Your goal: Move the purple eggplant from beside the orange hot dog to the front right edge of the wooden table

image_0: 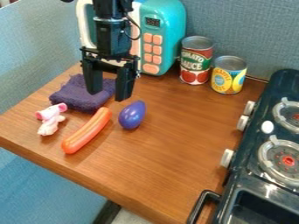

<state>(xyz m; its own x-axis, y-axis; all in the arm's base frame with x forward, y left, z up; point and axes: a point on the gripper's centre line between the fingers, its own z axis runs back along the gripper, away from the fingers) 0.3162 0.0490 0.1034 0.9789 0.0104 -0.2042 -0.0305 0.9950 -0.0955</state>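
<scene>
Three things sit closest to my gripper [107, 94] — a dark purple cloth [70, 94], an orange sausage [88, 131] and a shiny purple egg-shaped toy [132, 115], all on the wood tabletop [175, 144]. I've got the jaws spread wide, hanging over that bunch. Pink-and-white toy [51, 117] lies just beside the cloth, and a red-and-green can [196, 61] stands by the teal microwave [170, 22].

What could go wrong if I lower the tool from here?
The open tool appears close to the purple cloth, so a fingertip might snag it. The rounded purple toy nearby could roll if nudged. The orange sausage lies right by the cloth, so dragging the fabric might shift it.
</scene>
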